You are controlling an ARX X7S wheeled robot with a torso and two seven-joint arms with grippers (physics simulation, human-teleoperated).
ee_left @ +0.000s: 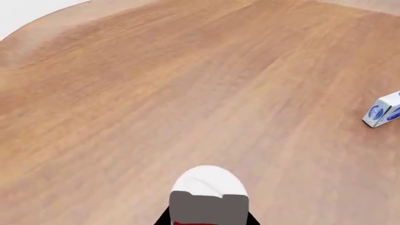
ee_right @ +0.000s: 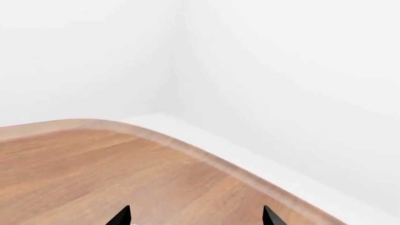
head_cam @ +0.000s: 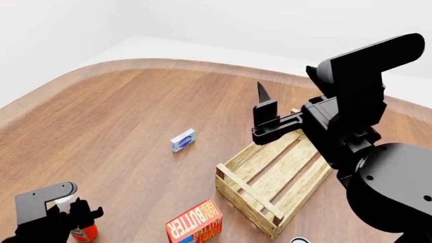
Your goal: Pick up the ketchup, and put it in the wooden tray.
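The left gripper [head_cam: 80,215] was closed around the ketchup [head_cam: 82,230], a small orange-red bottle with a white cap; the right gripper [ee_right: 195,216] was open, holding nothing.

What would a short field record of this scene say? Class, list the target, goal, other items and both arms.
target: ketchup, upright at the near left table edge, left gripper around it
goal: wooden tray, nothing visible inside
other items: butter box, small blue-white box
right gripper: raised above the tray, jaws apart, holding nothing
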